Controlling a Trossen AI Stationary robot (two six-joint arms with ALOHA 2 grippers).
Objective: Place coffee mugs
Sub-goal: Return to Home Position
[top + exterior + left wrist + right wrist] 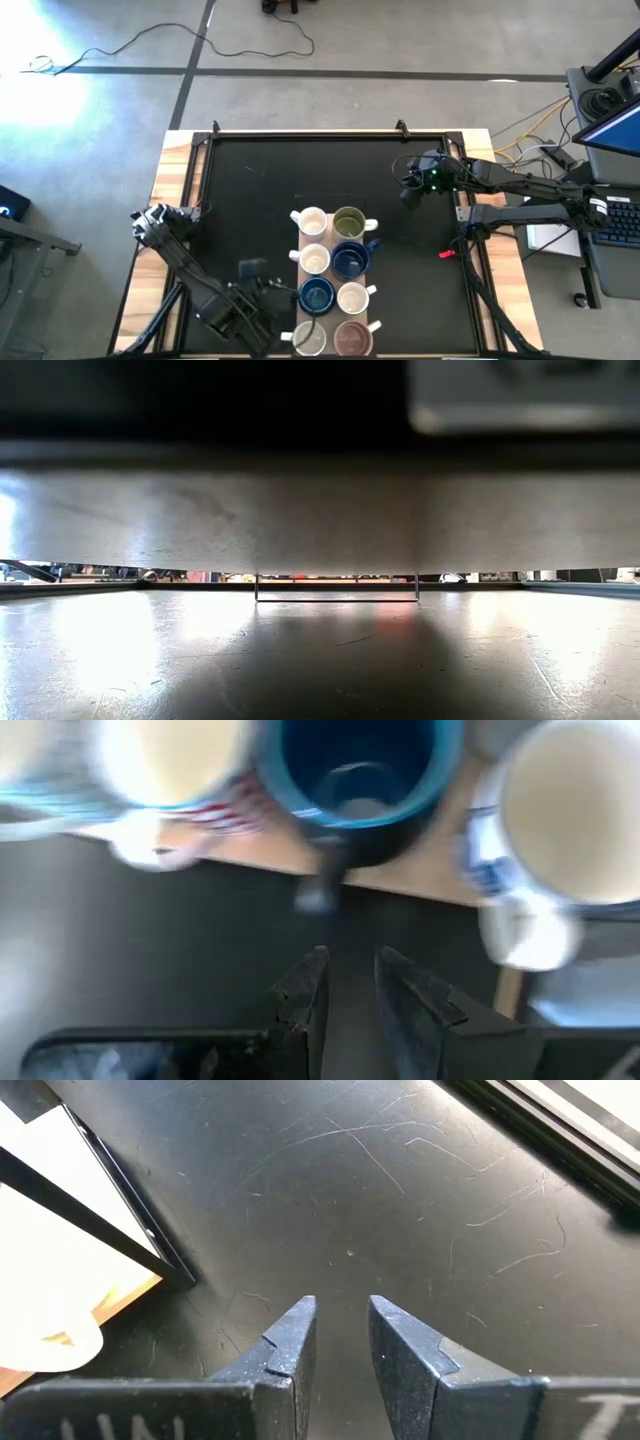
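8 mugs (pixel 349 259) stand on the board (pixel 430 880). Our left gripper (pixel 345 965), slightly apart and empty, sits near the blue mug (pixel 350 760); we could clip its handle (pixel 322 875) withdrawing. Our right gripper (pixel 340 1315), likewise apart, waits aside.

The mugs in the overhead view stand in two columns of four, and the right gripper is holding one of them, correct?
Not quite. The mugs do stand in two columns of four, but the right gripper holds nothing: the right wrist view shows only bare black mat between its parted jaws.
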